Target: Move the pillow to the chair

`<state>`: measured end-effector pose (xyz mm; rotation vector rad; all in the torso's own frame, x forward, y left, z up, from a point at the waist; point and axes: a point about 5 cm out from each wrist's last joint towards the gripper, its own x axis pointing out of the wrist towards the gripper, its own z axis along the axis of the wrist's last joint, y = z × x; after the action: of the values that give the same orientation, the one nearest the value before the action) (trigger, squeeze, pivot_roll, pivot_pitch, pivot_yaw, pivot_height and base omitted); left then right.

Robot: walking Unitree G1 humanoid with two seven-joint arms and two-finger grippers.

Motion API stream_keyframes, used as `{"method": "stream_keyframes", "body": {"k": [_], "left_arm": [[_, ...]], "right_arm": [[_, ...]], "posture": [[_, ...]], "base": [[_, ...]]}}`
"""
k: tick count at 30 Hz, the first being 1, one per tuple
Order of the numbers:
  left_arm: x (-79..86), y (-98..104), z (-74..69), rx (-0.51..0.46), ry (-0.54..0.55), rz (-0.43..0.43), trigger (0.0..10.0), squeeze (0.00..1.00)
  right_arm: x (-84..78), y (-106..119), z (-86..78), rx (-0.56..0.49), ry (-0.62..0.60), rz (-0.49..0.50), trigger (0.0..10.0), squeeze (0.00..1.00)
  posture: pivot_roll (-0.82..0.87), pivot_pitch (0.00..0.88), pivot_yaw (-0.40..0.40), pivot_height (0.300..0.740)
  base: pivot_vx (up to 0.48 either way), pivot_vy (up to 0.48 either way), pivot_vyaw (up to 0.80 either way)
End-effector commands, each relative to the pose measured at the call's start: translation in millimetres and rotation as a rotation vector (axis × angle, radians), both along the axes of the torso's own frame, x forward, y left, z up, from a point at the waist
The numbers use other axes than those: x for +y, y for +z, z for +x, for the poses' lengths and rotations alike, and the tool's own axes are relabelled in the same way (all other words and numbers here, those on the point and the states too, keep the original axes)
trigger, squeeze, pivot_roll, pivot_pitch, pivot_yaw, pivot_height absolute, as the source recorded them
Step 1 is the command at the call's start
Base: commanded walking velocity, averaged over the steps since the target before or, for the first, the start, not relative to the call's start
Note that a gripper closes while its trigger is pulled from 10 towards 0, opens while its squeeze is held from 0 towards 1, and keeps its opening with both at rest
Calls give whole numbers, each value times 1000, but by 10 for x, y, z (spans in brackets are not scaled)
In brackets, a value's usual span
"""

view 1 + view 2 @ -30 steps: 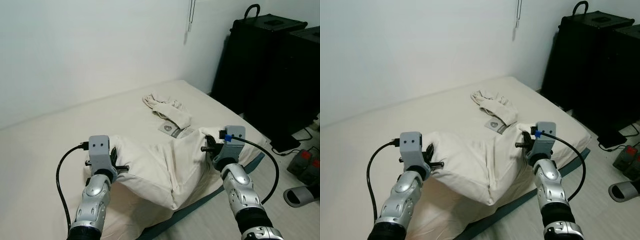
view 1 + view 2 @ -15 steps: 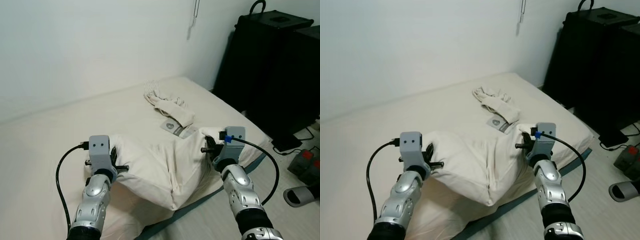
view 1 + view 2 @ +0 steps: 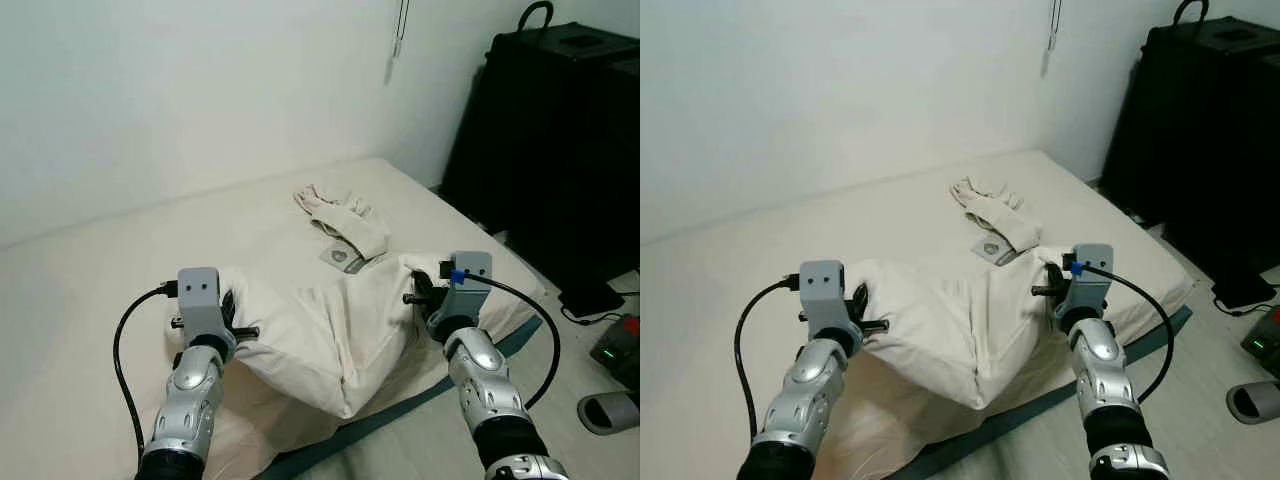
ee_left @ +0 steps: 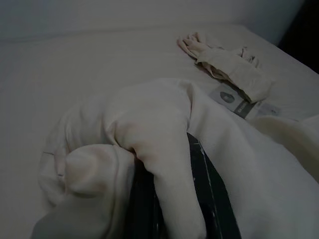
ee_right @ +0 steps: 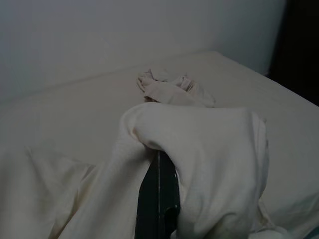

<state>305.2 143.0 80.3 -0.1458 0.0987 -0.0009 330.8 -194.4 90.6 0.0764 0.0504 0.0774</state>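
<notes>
A cream pillow (image 3: 325, 335) hangs between my two arms, just above the near edge of the bed (image 3: 120, 270). My left gripper (image 3: 228, 312) is shut on the pillow's left end. In the left wrist view its black fingers (image 4: 199, 194) are buried in folds of the pillow (image 4: 149, 134). My right gripper (image 3: 418, 290) is shut on the pillow's right corner, and the right wrist view has cloth (image 5: 209, 144) draped over its closed fingers (image 5: 159, 199). The pillow's middle sags down toward the mattress edge.
A crumpled cream cloth (image 3: 340, 215) and a grey tag (image 3: 338, 257) lie farther back on the bed. A tall black case (image 3: 560, 150) stands to the right. On the floor at right are a grey slipper (image 3: 605, 410) and a small red and black device (image 3: 622, 345). A white wall is behind the bed.
The view has shifted a little, so the black case and floor items sit farther right. Both grippers keep the same hold on the pillow.
</notes>
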Motion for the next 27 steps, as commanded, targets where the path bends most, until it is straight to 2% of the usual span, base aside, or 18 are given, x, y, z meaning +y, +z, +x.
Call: {"method": "stream_keyframes", "body": {"k": [1, 19, 27], "left_arm": [[-21, 30, 7, -15, -15, 1, 10000, 0], [-1, 26, -11, -37, -19, 9, 10000, 0], [80, -107, -65, -15, -29, 25, 10000, 0]], "right_arm": [[59, 33, 7, -21, 32, 0, 10000, 0], [104, -5, -4, -10, 41, -2, 10000, 0], [168, -90, -43, 4, 57, -43, 10000, 0]], "posture": [[0, 47, 2, 740], [0, 33, 3, 740], [-1, 27, 3, 740]], "base": [[0, 0, 0], [0, 0, 0], [0, 0, 0]]}}
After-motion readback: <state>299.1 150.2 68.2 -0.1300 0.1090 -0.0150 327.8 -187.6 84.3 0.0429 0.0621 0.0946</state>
